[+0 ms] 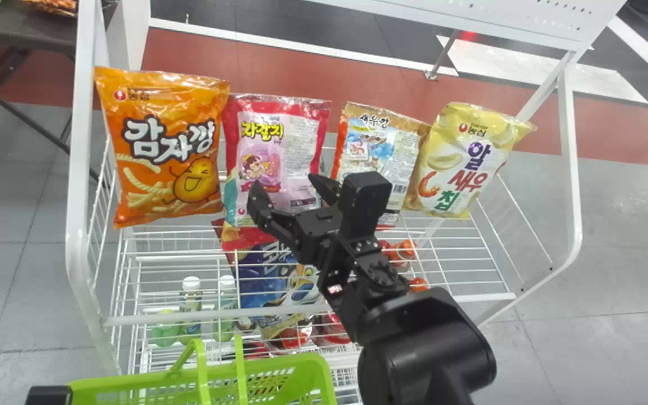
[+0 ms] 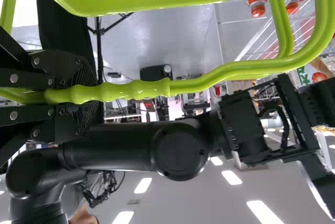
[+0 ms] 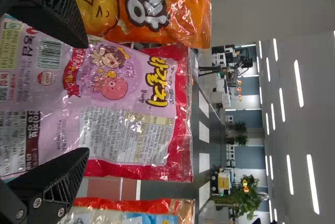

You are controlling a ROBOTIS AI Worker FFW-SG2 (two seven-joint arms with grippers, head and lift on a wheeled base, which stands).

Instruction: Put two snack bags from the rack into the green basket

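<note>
One rack (image 1: 79,225), white-painted metal with wire-grid shelving. Four bags upright in a row along it, glossy film, puffed and creased, seams crimped: orange bag (image 1: 166,107), its label a laughing potato with heavy dark-and-white lettering; pink bag (image 1: 301,146), red-bordered, with yellow lettering, two cartoon figures, a barcode and a panel of fine print; tan bag (image 1: 414,149), with pictures and a text panel; yellow bag (image 1: 495,146), with multicoloured letters and pictured chips. One right claw (image 1: 286,187), matt black, ribbed inside, its two tapering fingers spread apart, the pink bag directly before it and spanning the gap; contact cannot be told. One basket (image 1: 189,388), bright green slotted plastic, near the rack's foot, its bumpy-gripped handle (image 2: 220,75) clamped in the left claw (image 1: 48,395).
</note>
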